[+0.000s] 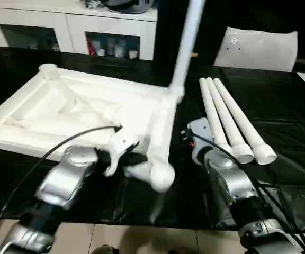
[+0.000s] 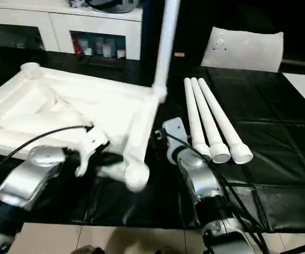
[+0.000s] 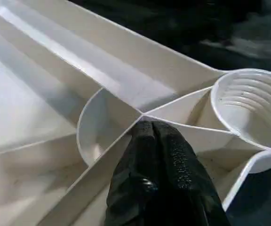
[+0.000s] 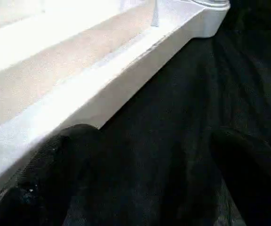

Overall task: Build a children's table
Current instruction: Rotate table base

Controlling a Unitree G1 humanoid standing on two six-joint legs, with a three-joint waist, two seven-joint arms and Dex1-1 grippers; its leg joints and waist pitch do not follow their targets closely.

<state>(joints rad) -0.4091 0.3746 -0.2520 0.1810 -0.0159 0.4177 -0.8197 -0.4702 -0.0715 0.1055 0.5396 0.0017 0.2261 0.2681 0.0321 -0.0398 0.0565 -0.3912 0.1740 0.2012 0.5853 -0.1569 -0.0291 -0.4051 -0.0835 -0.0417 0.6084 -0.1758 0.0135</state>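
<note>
Nearest the head camera, two silver forearms are seen reaching forward over the black-covered work surface. The left gripper is pressed fully together, nothing between its fingers, its tip set against a rib junction inside the upturned table top, just beside one round corner socket. The right gripper is held spread wide, empty, above black cloth just beside the table top's outer rim.

Outward from the grippers, one table top is counted, lying ribbed side up at about ten o'clock in the head view. Four legs are counted: one standing leg is planted upright in the far corner at twelve o'clock, and three loose legs are laid side by side, touching, at about two o'clock. One whitish chair back is standing beyond them at one o'clock.
</note>
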